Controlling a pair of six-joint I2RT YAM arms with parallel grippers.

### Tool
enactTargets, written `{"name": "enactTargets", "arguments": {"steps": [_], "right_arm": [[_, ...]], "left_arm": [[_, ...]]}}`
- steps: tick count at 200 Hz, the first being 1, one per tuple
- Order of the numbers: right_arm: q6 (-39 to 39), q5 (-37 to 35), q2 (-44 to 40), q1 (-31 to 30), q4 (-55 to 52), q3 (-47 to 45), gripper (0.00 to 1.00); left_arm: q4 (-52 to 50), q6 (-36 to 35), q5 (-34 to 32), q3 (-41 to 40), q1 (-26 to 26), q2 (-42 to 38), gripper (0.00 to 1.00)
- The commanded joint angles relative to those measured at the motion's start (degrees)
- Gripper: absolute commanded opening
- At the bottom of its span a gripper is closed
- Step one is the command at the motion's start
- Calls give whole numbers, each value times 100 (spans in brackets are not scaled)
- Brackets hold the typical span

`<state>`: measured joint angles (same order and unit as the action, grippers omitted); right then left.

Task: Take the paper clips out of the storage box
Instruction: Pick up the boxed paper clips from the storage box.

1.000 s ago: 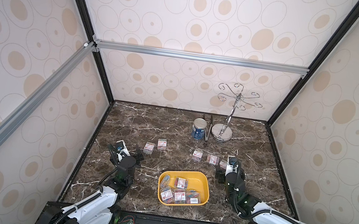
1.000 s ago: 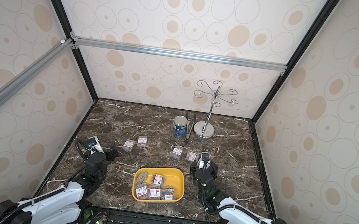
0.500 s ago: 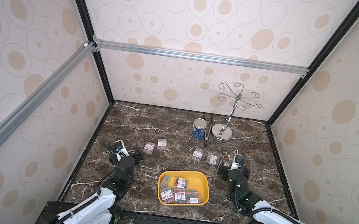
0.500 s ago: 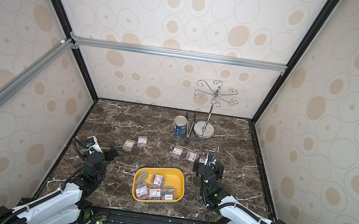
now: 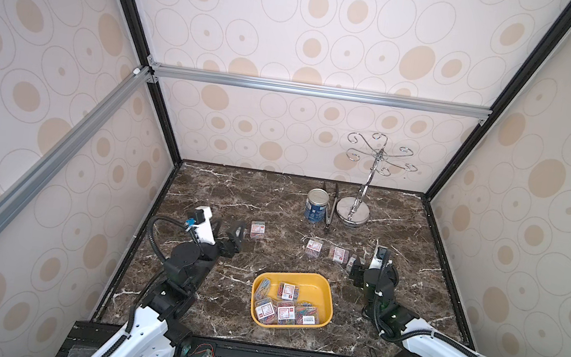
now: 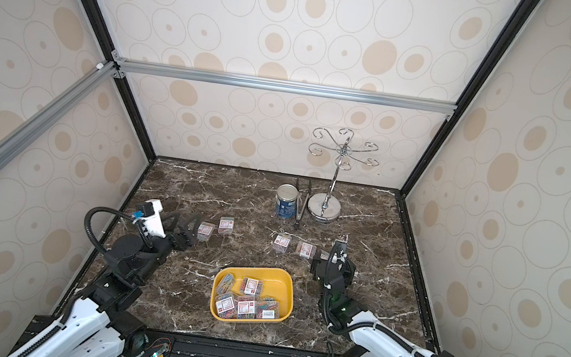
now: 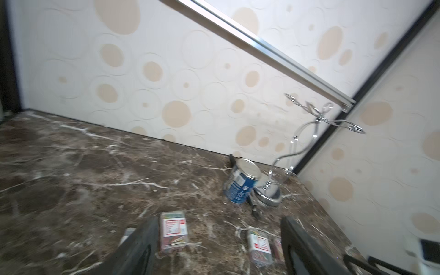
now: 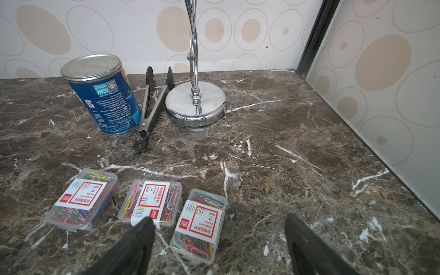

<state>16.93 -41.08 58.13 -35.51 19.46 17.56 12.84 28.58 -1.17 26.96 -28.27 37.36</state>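
- Your left gripper (image 5: 236, 237) has come forward since one second ago. Then it stood short of the two loose cases of paper clips (image 6: 226, 225) toward the left edge of the tabletop (image 5: 273, 200); now its tips are just beside the nearer case (image 6: 205, 231).
- Its jaws stand apart. In the blurred left wrist view a case shows between them, close to one finger. I cannot tell if it touches, and nothing is clamped.
- Your right gripper (image 8: 219, 219) has shifted a little toward the right edge. Its jaws are also apart, and the end case of the row (image 8: 200, 223) shows between them, lying free.
- The number of cases outside the storage box (image 5: 313, 290) is the same as before.
- Outside: five cases, two toward the left edge and three in a row right of the middle.
- Inside: about six cases. They overlap, so I cannot give the exact number.
- One storage box, near the front edge, at about the middle.
- One tin can (image 5: 316, 206), one pair of tongs (image 5: 329, 212) and one chrome hook stand (image 5: 352, 211), close together near the back edge, right of the middle. The tongs lie between the other two.
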Motion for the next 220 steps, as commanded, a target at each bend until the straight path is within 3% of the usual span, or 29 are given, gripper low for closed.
{"name": "enactTargets", "arguments": {"steps": [1,19,36,89,124,220], "right_arm": [[100,-128,93,35,-156,210,86],[133,-145,85,44,-200,221,87],[132,-141,93,42,-168,213,87],[133,-155,163,51,-164,248,87],[137,-161,173,49,-204,265,87],[144,-155,193,46,-244,291,87]], "left_arm": [[-930,-498,22,657,-927,533,78],[-1288,-649,-485,1029,-1758,1153,76],[-1545,-715,-641,1303,-2204,1726,72],[-2038,-1096,523,1622,-3071,2736,65],[-2180,-1223,526,1623,-3667,3031,76],[-1927,-1713,512,1725,-4110,3986,77]]}}
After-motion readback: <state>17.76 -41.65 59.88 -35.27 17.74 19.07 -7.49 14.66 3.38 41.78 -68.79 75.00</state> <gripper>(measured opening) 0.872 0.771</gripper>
